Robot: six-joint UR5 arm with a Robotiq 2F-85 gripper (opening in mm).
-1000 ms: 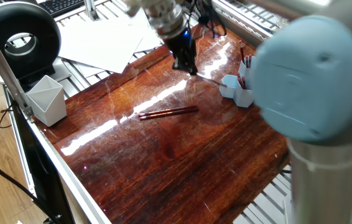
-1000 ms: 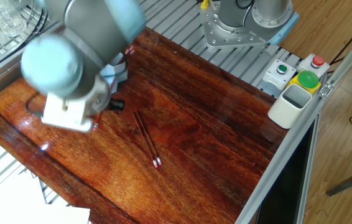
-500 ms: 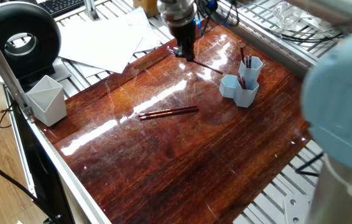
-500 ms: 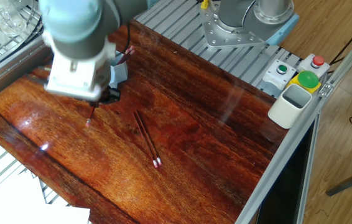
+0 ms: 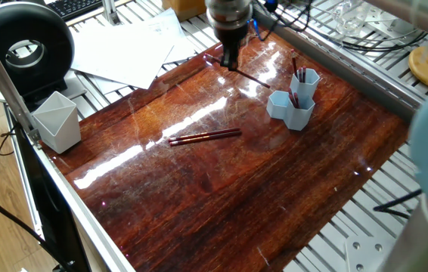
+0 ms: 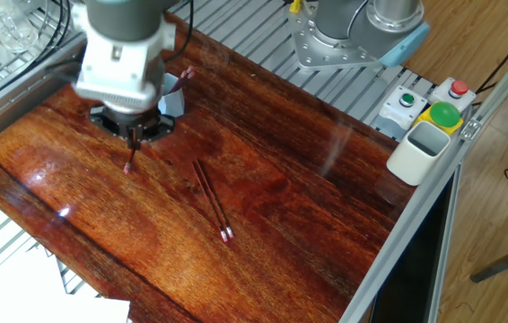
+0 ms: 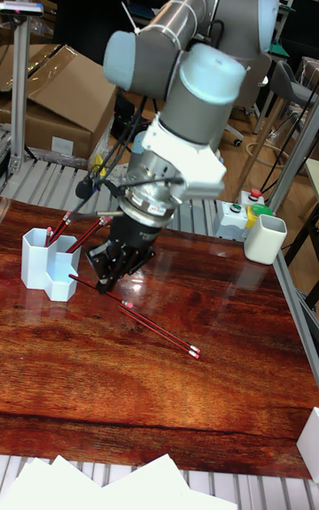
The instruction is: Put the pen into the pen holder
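One fixed view. You see the gripper (image 5: 231,64) low over the far edge of the table (image 5: 221,189), its fingertips at one end of a pen (image 5: 250,78) that hangs above the wood and runs toward the holder (image 5: 293,106). The jaws are clamped on it. The holder stands near the right edge, with pens upright in its tubes. Two more pens (image 5: 204,137) lie side by side mid-table, well apart from the gripper. A grey cup (image 5: 56,121) stands at the left edge, and papers (image 5: 131,45) lie beyond the table.

The other fixed view. You look down on the gripper (image 6: 134,144); a pen (image 6: 129,162) tip with a pink end shows just beneath it, and the jaws are visible below the wrist. The holder (image 6: 173,100) is mostly behind the arm. The two pens (image 6: 212,199) lie parallel near the centre. A white cup (image 6: 420,151) sits at the right rail beside a button box (image 6: 429,103).

Tall fixed view. You see the gripper (image 7: 108,284) tilted down to the table (image 7: 159,386), fingertips meeting the pen (image 7: 89,284) just right of the holder (image 7: 50,269); the jaws appear close together about it. The pair of pens (image 7: 161,328) lies to the right.
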